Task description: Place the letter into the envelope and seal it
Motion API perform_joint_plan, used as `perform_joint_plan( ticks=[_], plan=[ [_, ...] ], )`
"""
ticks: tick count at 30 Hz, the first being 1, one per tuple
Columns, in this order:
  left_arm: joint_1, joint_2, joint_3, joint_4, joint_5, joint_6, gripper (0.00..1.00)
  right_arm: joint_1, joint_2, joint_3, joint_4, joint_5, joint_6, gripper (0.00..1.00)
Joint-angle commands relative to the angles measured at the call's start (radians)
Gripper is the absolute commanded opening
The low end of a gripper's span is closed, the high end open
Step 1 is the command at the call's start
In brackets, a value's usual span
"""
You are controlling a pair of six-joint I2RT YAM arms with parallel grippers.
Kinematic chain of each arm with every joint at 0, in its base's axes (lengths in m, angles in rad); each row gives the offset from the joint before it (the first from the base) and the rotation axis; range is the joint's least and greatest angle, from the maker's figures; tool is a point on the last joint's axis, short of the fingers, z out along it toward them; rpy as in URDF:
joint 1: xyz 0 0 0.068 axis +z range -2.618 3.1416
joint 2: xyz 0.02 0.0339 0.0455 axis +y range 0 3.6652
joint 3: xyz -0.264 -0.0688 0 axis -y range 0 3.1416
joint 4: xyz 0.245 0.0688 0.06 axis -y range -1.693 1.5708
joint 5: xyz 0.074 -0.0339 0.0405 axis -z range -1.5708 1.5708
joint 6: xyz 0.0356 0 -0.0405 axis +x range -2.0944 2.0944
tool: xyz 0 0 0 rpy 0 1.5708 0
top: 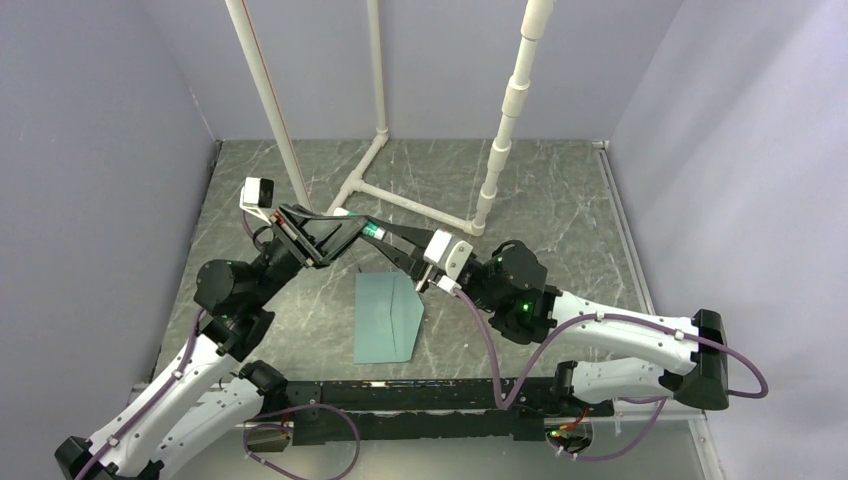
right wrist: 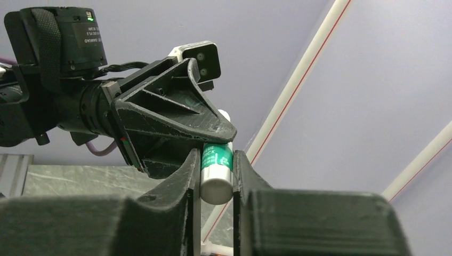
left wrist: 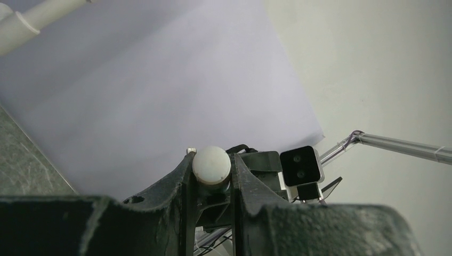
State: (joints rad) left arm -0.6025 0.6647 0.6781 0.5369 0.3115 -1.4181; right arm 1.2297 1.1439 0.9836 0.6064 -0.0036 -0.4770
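Note:
The pale teal envelope (top: 383, 318) lies flat on the marble table, its flap pointing right. The letter is out of view. Above the envelope's far end, both grippers meet on a glue stick (top: 375, 232) with a green label. My left gripper (top: 358, 228) is shut on one end; its wrist view shows the stick's round white end (left wrist: 211, 163) between the fingers. My right gripper (top: 402, 243) is shut on the other end, with the glue stick (right wrist: 217, 173) pinched between both fingers and the left gripper (right wrist: 176, 120) just beyond it.
A white PVC pipe frame (top: 400, 195) stands on the table behind the grippers, with uprights rising at the back. Purple walls close in the left, right and back sides. A dark rail (top: 420, 395) runs along the near edge between the arm bases.

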Motion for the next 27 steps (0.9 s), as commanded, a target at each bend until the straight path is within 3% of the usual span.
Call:
perform_joint_plan(
  ticks=[1,7,10,14,20,27],
  plan=[
    [-0.003,-0.016,0.010,0.066,0.034,0.006,0.18,-0.004,0.000,0.058,-0.005,0.043,0.022,0.04],
    [-0.003,-0.048,0.049,-0.077,0.037,0.124,0.72,-0.004,-0.047,0.038,-0.025,0.053,0.072,0.00],
    [-0.002,-0.073,0.054,-0.143,0.021,0.162,0.85,-0.006,-0.088,0.028,-0.059,0.045,0.098,0.00],
    [-0.002,-0.082,0.054,-0.161,0.038,0.177,0.92,-0.012,-0.142,0.027,-0.150,0.021,0.124,0.00],
    [-0.003,0.002,0.168,-0.215,0.163,0.221,0.92,-0.022,-0.197,0.062,-0.333,-0.010,0.143,0.00],
    [-0.002,0.081,0.264,-0.285,0.270,0.226,0.93,-0.040,-0.227,0.077,-0.379,-0.070,0.166,0.00]
  ],
)
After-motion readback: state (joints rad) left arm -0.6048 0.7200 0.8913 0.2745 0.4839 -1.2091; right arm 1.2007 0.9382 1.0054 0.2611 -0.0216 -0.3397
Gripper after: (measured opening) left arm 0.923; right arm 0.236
